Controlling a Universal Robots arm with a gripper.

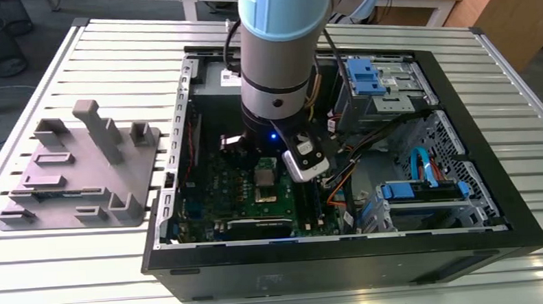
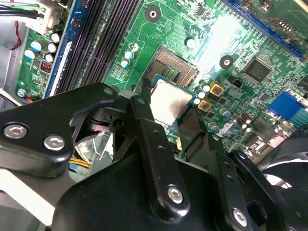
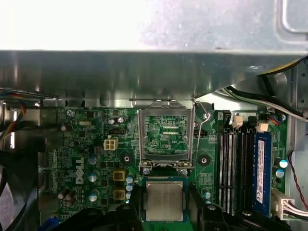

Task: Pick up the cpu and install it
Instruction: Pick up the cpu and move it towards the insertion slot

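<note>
Closest to us in the second wrist view is the black claw [image 2: 167, 107]. Its two fingers [image 2: 144, 115] press on two sides of the cpu [image 2: 169, 100] — clamped on it, as far as we can tell. The cpu hangs just over the socket [image 2: 174, 68] and hides part of it; a bit of the dark socket bed peeks out past the chip.

In the first wrist view the socket's metal lid [image 3: 166, 132] stands up open, right behind the socket, with its thin wire lever [image 3: 202, 130] up beside it. Long dark memory slots [image 3: 231, 163] run near the socket on the green board [image 3: 86, 144]. The grey holder tray [image 1: 71, 174] lies well apart from the socket, outside the computer case [image 1: 350, 269].

We think the step in hand is setting the chip into the socket. To do it well, we would keep the chip flat, match its corners to the socket's corners and come straight down slowly — no sliding, since the socket bed looks easy to hurt. The fingers should keep off the raised lid.

White letters and tiny marks sit on the board around the socket; we do not read them out. We can make out no writing on the chip's top.
</note>
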